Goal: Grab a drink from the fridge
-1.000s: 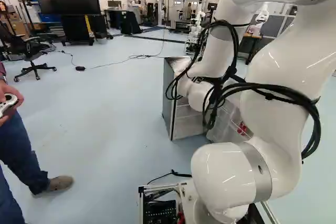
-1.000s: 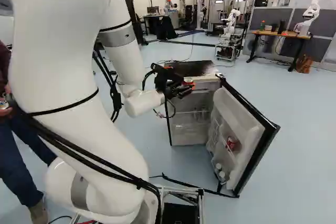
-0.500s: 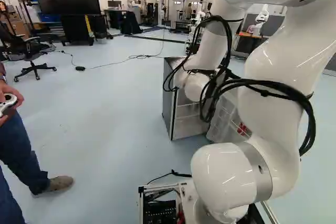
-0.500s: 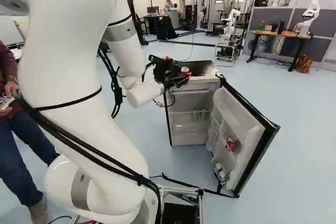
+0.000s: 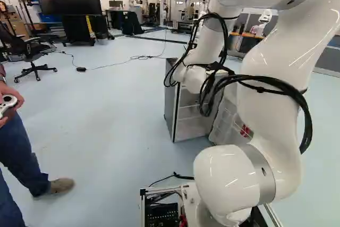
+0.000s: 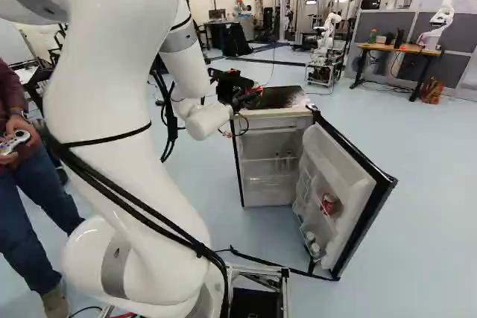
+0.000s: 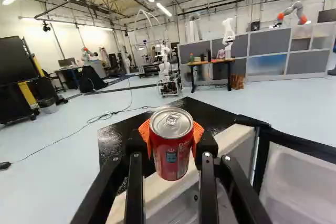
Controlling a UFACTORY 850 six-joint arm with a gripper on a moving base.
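Observation:
My gripper (image 6: 252, 97) is at the near left corner of the fridge's black top (image 6: 282, 97) in the right base view. Seen from the wrist, the gripper (image 7: 171, 142) has its orange pads pressed on both sides of a red can (image 7: 170, 153), upright with its lid showing. Behind and below the can lie the fridge's dark top (image 7: 118, 135) and pale front edge. The fridge door (image 6: 350, 199) stands open, with another red can (image 6: 330, 203) on its shelf. Bottles stand inside the fridge.
A person holding a controller (image 6: 15, 139) stands at the left of both base views. A cable (image 5: 141, 57) runs over the floor behind the fridge. Further back are another robot (image 6: 325, 39) on a cart and a wooden desk (image 6: 399, 48) with one more arm.
My arm has swung, carrying the gripper and its red can up and leftward in the right base view, from over the fridge's front toward its left corner. Base, fridge and door have kept their places.

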